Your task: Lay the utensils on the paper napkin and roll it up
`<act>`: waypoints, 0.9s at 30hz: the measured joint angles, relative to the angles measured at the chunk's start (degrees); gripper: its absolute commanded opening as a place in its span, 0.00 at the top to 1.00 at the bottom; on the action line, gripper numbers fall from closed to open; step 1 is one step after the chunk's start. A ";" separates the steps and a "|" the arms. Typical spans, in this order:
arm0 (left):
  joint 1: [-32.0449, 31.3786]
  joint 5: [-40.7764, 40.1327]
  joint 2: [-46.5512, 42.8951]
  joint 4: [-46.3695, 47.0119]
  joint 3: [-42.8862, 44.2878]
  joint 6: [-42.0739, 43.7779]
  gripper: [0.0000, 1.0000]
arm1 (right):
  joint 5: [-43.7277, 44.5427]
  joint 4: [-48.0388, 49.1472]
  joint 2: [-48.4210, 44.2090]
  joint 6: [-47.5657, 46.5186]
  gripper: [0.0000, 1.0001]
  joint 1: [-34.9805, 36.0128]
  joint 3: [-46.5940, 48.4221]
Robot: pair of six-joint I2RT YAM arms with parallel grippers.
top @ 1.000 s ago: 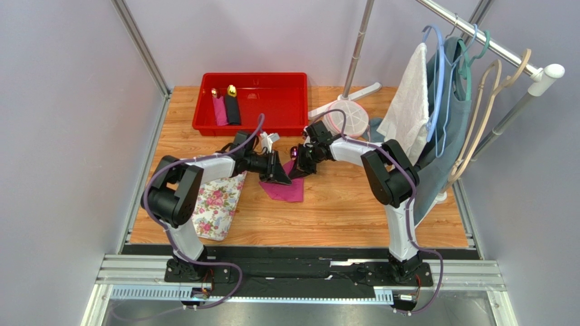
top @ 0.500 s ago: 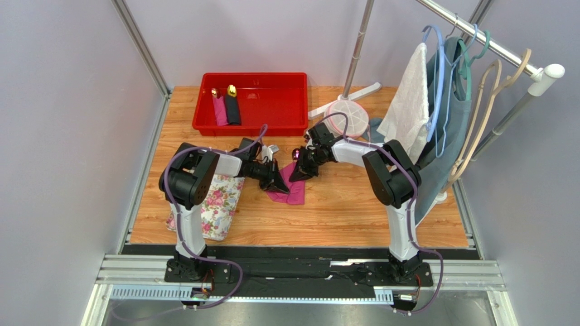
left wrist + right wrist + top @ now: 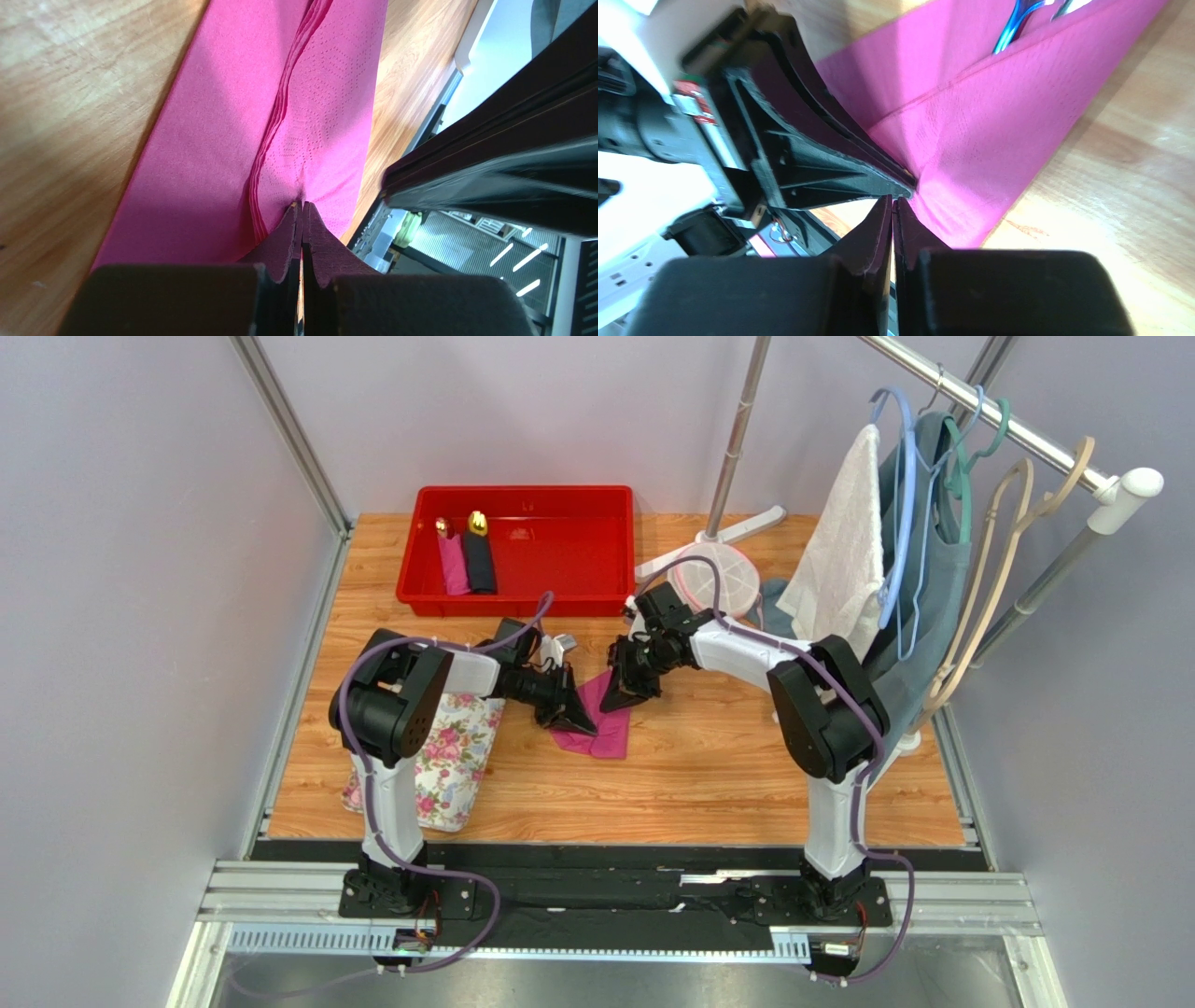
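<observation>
The pink napkin (image 3: pixel 598 735) lay folded on the wooden table (image 3: pixel 730 756) in the middle of the overhead frame, just right of a flowered cloth (image 3: pixel 446 756). Both arms reached in over it from either side and met above its upper half.

The left gripper (image 3: pixel 302 208) had its fingers pressed together at the point where the napkin's folded flap ended, pinching the paper there; in its own view the flap's layered edge ran straight down into the tips. The right gripper (image 3: pixel 893 203) was also pressed together, its tips raised a little above the middle of the napkin and almost touching the left gripper's tips. Whether any paper was caught between them could not be told.

The utensils (image 3: pixel 1008 35) showed only as shiny blue-purple metal poking out from under the fold at the top of the right wrist frame.

At the upper left of the overhead frame, a red bin (image 3: pixel 589 546) held a pink roll (image 3: pixel 453 564) and a black roll (image 3: pixel 480 560) side by side.
</observation>
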 measured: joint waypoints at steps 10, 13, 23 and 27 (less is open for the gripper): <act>0.07 0.17 -0.02 -0.02 0.00 0.50 1.00 | 1.14 -0.07 5.11 -0.52 1.00 2.23 -0.15; 0.59 0.74 -0.61 2.60 -1.49 0.02 0.94 | 0.94 -0.44 5.40 -0.55 1.00 2.27 0.15; -0.98 2.36 -7.96 9.16 -5.44 -1.92 0.97 | -1.27 -0.83 6.45 0.72 1.00 1.49 0.68; -2.45 2.23 -7.43 9.75 -5.42 -2.03 1.00 | -1.36 -0.83 6.45 0.98 1.00 1.42 0.68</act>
